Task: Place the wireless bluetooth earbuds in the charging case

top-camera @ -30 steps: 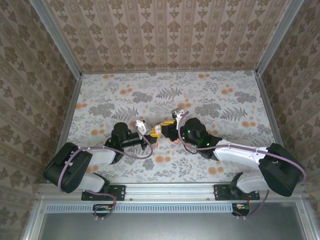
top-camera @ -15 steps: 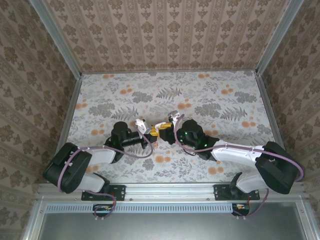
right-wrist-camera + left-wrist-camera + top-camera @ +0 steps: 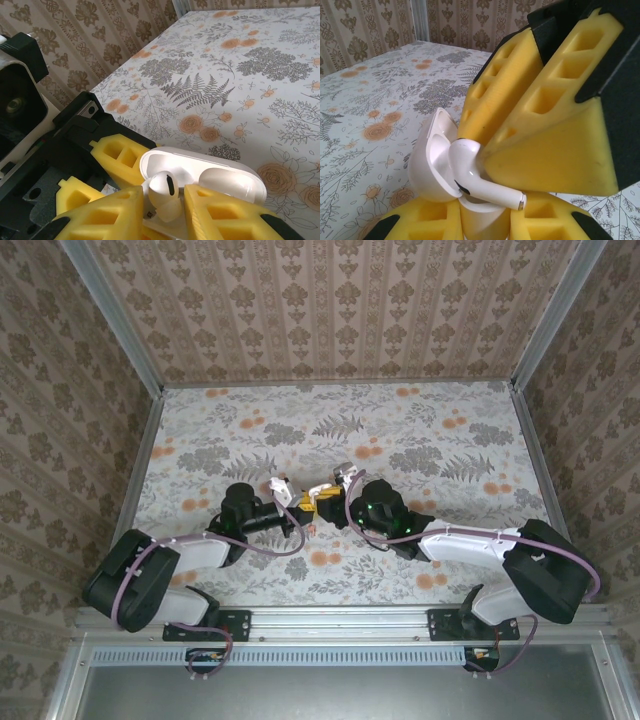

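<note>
At the bottom edge of the left wrist view, the left gripper point(image 3: 480, 225) is clenched on the base of the white charging case point(image 3: 427, 170), whose lid stands open and leans toward the left of the frame. Just above it, a white earbud point(image 3: 472, 175) lies across the case's mouth, its rounded head close against the inside of the lid and its stem pointing to the lower right. The right gripper point(image 3: 162, 212) is partly open around this earbud, its yellow fingers point(image 3: 540, 120) reaching in from the upper right. Behind them the floral table point(image 3: 380, 100) runs back to the patterned wall point(image 3: 365, 25). In the top view the two grippers meet nose to nose near the middle of the frame.
</note>
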